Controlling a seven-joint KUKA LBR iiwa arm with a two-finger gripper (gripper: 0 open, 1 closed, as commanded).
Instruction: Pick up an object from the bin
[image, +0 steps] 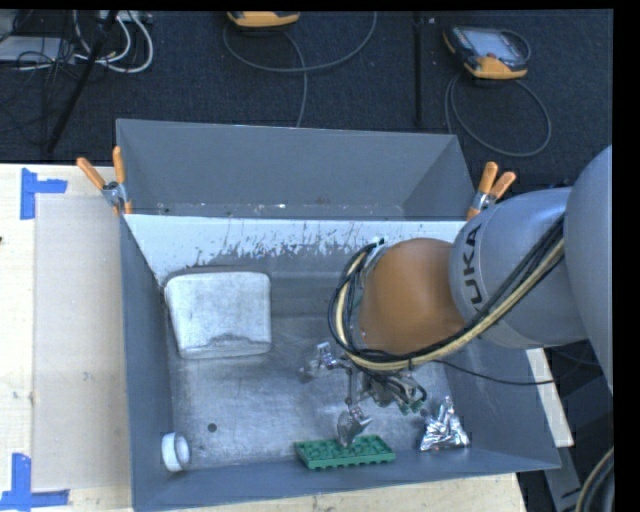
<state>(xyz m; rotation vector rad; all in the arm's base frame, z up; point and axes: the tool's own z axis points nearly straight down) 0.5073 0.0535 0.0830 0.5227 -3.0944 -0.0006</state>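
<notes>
**Pincer low over green studded plate at the bin's front**

The grey bin takes the arm from the right, its orange cover over the middle. A pale rectangular block lies at the back left. The pincer hangs just above the flat green studded plate lying by the front wall; whether it is wide or narrow cannot be told. Crumpled silver foil lies just right of it. A small white cap sits in the front left corner.

The far wall of the bin is lit brightly from above; its floor is dimmer, shadowed beneath the arm.
</notes>
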